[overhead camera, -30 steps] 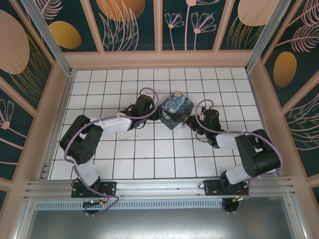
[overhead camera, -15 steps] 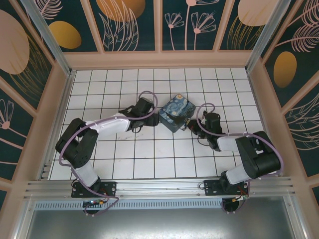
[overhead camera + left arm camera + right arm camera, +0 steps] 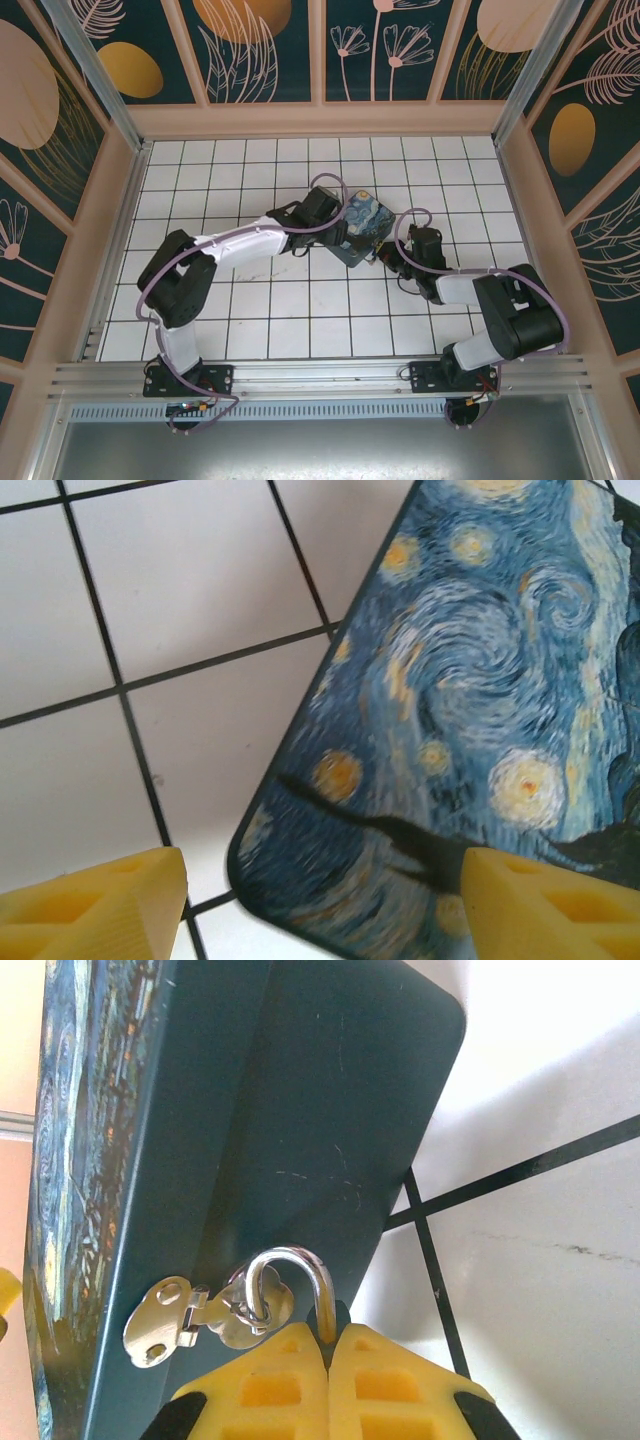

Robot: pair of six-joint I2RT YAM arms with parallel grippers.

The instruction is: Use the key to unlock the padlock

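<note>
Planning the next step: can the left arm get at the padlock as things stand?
Probably not cleanly. The padlock hangs from the hasp on the box side toward the right gripper, which is shut on it. The left gripper sits open over the lid.

padlock (image 3: 324,1300) body hidden inside right tool (image 3: 330,1338), box (image 3: 330,1110) cropped
</note>
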